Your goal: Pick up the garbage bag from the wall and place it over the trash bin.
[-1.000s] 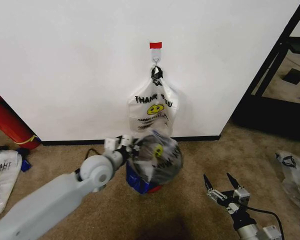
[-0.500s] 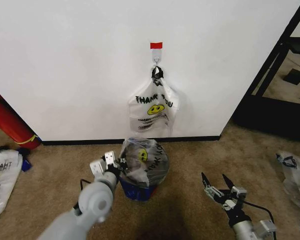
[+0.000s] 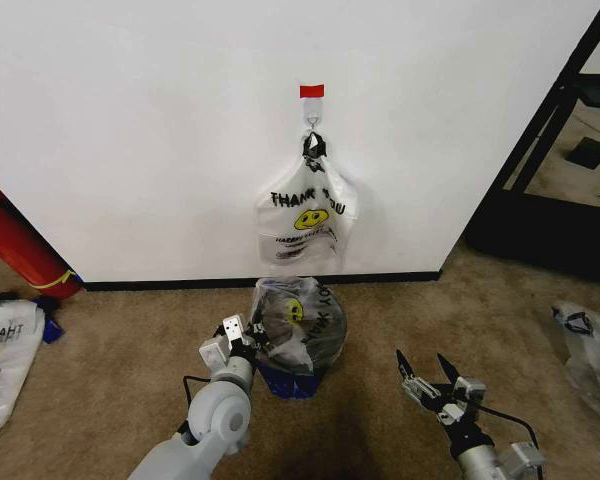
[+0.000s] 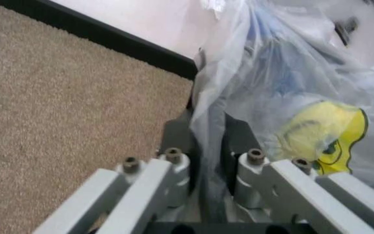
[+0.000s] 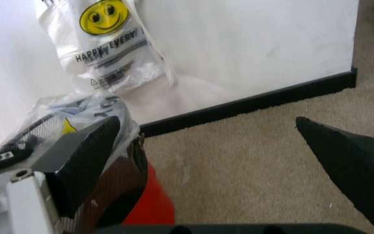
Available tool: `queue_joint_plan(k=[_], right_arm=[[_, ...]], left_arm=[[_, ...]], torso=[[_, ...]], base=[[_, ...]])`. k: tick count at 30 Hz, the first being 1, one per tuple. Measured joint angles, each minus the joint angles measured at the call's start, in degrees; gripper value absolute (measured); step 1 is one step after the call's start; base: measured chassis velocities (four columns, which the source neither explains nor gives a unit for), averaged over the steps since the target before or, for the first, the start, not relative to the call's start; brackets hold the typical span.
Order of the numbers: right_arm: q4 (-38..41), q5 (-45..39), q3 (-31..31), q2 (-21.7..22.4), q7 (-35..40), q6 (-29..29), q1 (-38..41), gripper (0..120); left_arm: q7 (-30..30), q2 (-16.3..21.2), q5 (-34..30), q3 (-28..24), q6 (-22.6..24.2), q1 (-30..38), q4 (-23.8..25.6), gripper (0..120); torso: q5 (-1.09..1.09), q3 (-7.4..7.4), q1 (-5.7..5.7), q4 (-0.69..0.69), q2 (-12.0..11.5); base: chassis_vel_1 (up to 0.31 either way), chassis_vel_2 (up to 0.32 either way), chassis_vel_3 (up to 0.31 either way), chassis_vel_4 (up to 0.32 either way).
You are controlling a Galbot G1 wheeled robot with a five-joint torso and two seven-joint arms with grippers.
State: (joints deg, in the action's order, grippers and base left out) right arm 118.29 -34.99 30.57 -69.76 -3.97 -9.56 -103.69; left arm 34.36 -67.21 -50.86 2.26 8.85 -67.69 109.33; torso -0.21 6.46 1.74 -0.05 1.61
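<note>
The garbage bag (image 3: 298,322), thin white plastic with a yellow smiley and a blue piece low down, is draped over the trash bin (image 3: 329,343), which stands on the carpet by the wall (image 3: 130,130). My left gripper (image 3: 251,336) is at the bag's left side, starting to open around a fold of the film. The left wrist view shows the fingers (image 4: 176,139) slightly parted, with the garbage bag (image 4: 291,92) between them. My right gripper (image 3: 428,380) is open, low and right of the bin. In the right wrist view the trash bin (image 5: 130,181) shows black mesh and a red base.
A second printed bag (image 3: 305,215) hangs from the metal hook under a red tape square (image 3: 311,91). A red cylinder (image 3: 18,245) leans at the left, with a bag (image 3: 5,350) on the floor by it. Another bag (image 3: 590,350) and a black frame (image 3: 550,125) are on the right.
My left arm has drawn back and down toward me, now letting go of the bag, and the bag has sunk from a raised bulge onto the bin. My right gripper has dropped slightly.
</note>
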Motion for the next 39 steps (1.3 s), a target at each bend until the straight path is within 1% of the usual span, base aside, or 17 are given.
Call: queue_joint_plan(k=[1, 6, 8, 15, 16, 21, 22, 23, 25, 26, 28, 30, 32, 34, 36, 38, 39], right_arm=[[0.1, 0.0, 0.0, 0.0, 0.1, 0.1, -0.1, 100], [2.0, 0.0, 0.0, 0.5, 1.1, 1.2, -0.3, 100], [2.2, -0.1, -0.1, 0.6, 1.2, 1.3, -0.3, 100], [7.1, -0.5, -1.6, 3.1, 4.9, 6.7, 1.6, 100], [7.1, -0.5, -1.6, 3.1, 4.9, 6.7, 1.6, 100], [8.2, -1.5, -5.4, 5.8, 10.1, 13.8, 8.7, 100], [7.7, -2.3, -7.0, 6.9, 12.3, 16.6, 13.0, 100], [7.4, -2.6, -7.6, 7.4, 13.1, 17.9, 14.8, 100], [7.4, -2.7, -7.9, 8.0, 13.8, 19.2, 16.1, 100], [7.9, -2.7, -7.9, 8.6, 15.2, 21.2, 16.9, 100], [9.2, -4.0, -8.4, 10.2, 19.0, 26.3, 18.5, 100], [9.2, -7.7, -10.4, 12.2, 22.3, 30.8, 22.0, 100], [8.7, -9.2, -11.5, 13.0, 23.4, 32.2, 23.9, 100], [6.3, -12.6, -15.6, 14.0, 25.4, 34.9, 29.3, 100], [4.3, -14.2, -18.0, 13.8, 26.3, 36.0, 33.0, 100], [0.1, -15.3, -22.7, 12.1, 27.4, 37.6, 39.4, 100], [0.1, -15.3, -22.7, 12.1, 27.4, 37.6, 39.4, 100]], left_arm=[[0.0, 0.0, 0.0, -0.1, 0.2, 0.0, 0.1, 15], [0.0, 0.7, -0.2, 0.1, 2.3, -1.1, 2.4, 39], [0.0, 0.8, -0.2, 0.1, 2.4, -1.2, 2.6, 41], [-1.4, 3.8, 1.5, 2.6, 3.8, -5.1, 9.1, 71], [-1.4, 3.8, 1.5, 2.6, 3.8, -5.1, 9.1, 71], [-3.5, 5.7, 4.8, 4.4, 2.6, -8.7, 14.8, 91], [-4.7, 5.9, 7.1, 4.8, 0.8, -10.2, 16.0, 96], [-5.4, 5.9, 8.6, 4.8, -0.3, -10.6, 16.1, 98], [-5.9, 6.0, 9.7, 4.5, -1.2, -10.7, 16.1, 99], [-6.6, 6.1, 10.6, 3.6, -2.1, -10.1, 15.8, 100], [-7.0, 5.9, 11.0, 2.7, -2.7, -9.4, 15.5, 100], [-7.2, 5.2, 11.6, 2.9, -3.1, -10.4, 16.0, 100], [-7.3, 4.9, 12.0, 3.1, -3.4, -10.9, 16.2, 100], [-7.6, 4.5, 13.3, 3.8, -3.9, -12.3, 16.7, 100], [-7.8, 4.5, 13.9, 4.0, -4.2, -12.7, 16.9, 100], [-7.9, 4.4, 14.3, 4.3, -4.4, -12.9, 17.0, 100], [-7.9, 4.4, 14.3, 4.3, -4.4, -12.9, 17.0, 100]], torso=[[0.0, 0.0, 0.0, 0.0, 0.0], [0.0, 0.0, 0.0, -0.01, 0.0], [0.0, 0.0, 0.0, 0.0, 0.0], [-0.01, 0.0, 0.0, -0.01, 0.0], [-0.01, 0.0, 0.0, -0.01, 0.0], [0.0, 0.0, 0.0, 0.0, 0.0], [-0.01, 0.01, 0.0, 0.03, 0.0], [0.0, 0.01, 0.01, 0.08, 0.0], [0.01, 0.01, 0.01, 0.08, 0.0], [0.0, 0.01, 0.01, 0.05, 0.0], [-0.03, 0.01, 0.01, -0.1, 0.0], [0.0, 0.01, 0.01, -0.06, 0.0], [0.0, 0.01, 0.01, -0.01, 0.0], [-0.01, 0.01, 0.01, 0.03, 0.0], [0.0, 0.01, 0.01, 0.04, 0.0], [-0.01, 0.01, 0.01, 0.01, 0.0], [-0.01, 0.01, 0.01, 0.01, 0.0]], base=[[0.0, 0.0, 0.0, 0.0], [0.0, 0.0, 0.0, 0.0], [0.0, 0.0, 0.0, 0.0], [0.0, 0.0, 0.0, 0.0], [0.0, 0.0, 0.0, 0.0], [0.0, 0.0, 0.0, 0.0], [0.0, 0.0, 0.0, 0.0], [0.0, 0.0, 0.0, 0.0], [0.0, 0.0, 0.0, 0.0], [0.0, 0.0, 0.0, 0.0], [0.0, 0.0, 0.0, 0.0], [0.0, 0.0, 0.0, 0.0], [0.0, 0.0, 0.0, 0.0], [0.0, 0.0, 0.0, 0.0], [0.0, 0.0, 0.0, 0.0], [0.0, 0.0, 0.0, 0.0], [0.0, 0.0, 0.0, 0.0]])
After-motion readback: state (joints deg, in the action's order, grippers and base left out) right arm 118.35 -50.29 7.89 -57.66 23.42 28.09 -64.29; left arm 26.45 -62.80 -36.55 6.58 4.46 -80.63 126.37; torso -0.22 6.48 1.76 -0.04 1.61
